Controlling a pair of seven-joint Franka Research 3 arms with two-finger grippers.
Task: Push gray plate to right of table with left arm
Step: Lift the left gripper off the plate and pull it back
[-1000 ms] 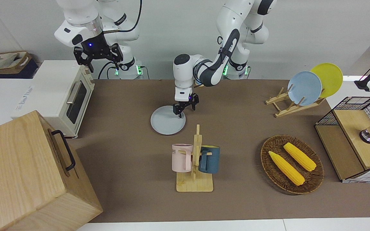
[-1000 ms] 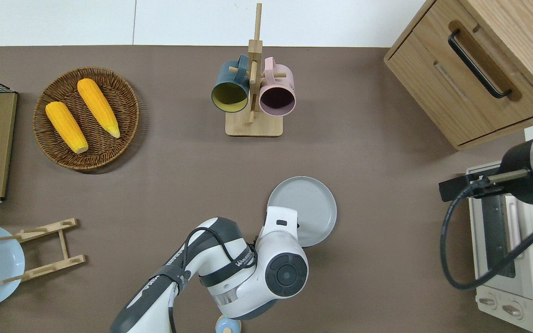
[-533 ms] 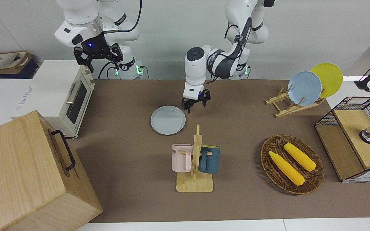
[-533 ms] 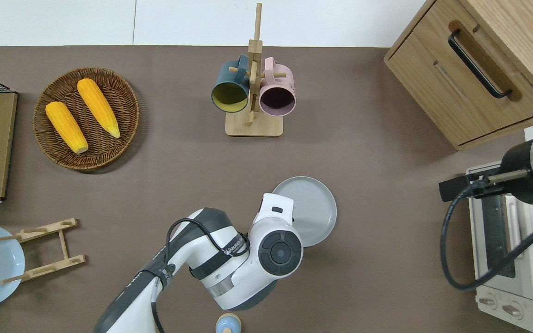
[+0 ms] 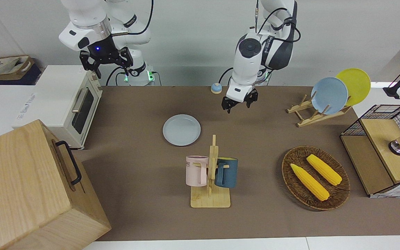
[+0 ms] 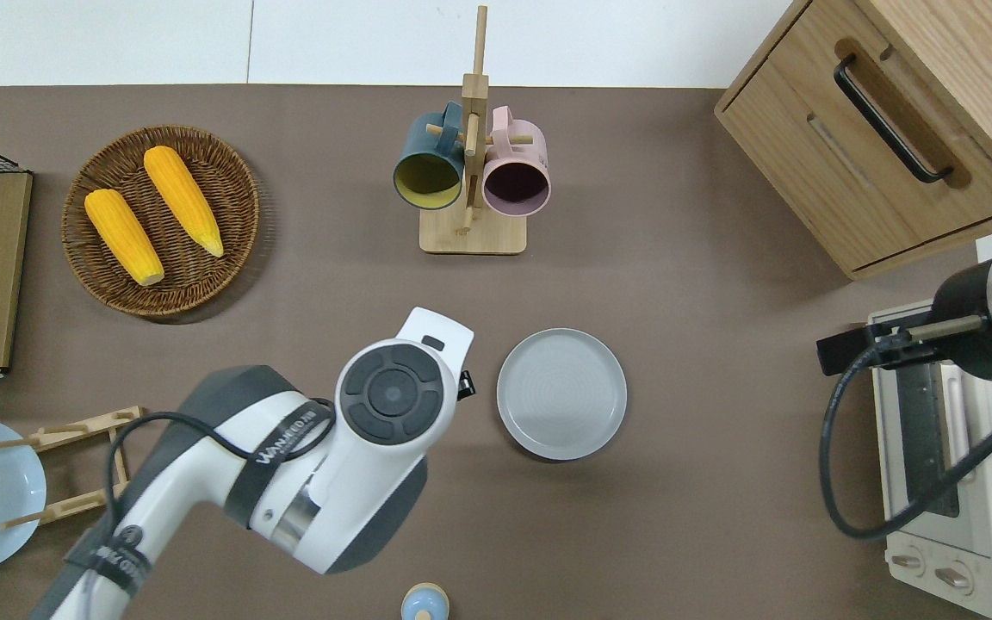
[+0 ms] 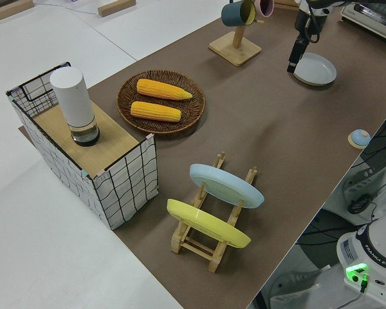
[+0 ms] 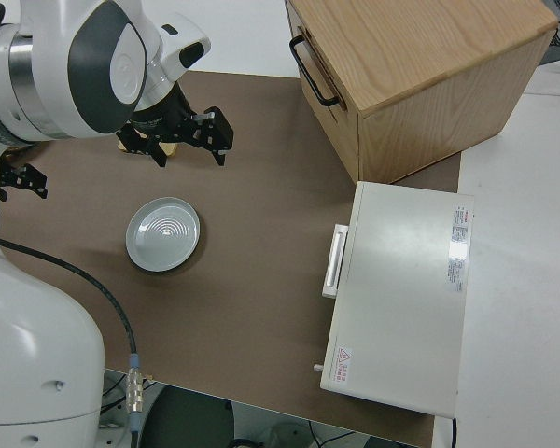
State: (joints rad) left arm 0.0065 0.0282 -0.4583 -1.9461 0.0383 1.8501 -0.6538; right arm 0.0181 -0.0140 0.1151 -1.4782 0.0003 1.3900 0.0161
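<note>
The flat round pale blue-gray plate (image 5: 181, 130) lies mid-table on the matte brown table (image 5: 144, 104), near the mug rack. The left arm's black gripper (image 5: 239, 101) hangs clear, fingers apart, empty. Push appears finished or paused; right arm parked.

A wooden mug stand (image 5: 211, 180) holds a pink mug (image 5: 196, 170) and a dark teal mug (image 5: 226, 172); toward the left arm's end sits a wicker basket (image 5: 339, 196) with two corn cobs (image 5: 309, 182) — beside a wire-sided box (image 5: 380, 152); a wooden plate rack (image 5: 311, 113) carries a sky-blue plate (image 5: 329, 95) and a yellow plate (image 5: 356, 85); at the right arm's end stand a white toaster oven (image 5: 68, 104) and a wooden drawer cabinet (image 5: 23, 187); a small blue bell (image 5: 215, 88) sits near the robots.
</note>
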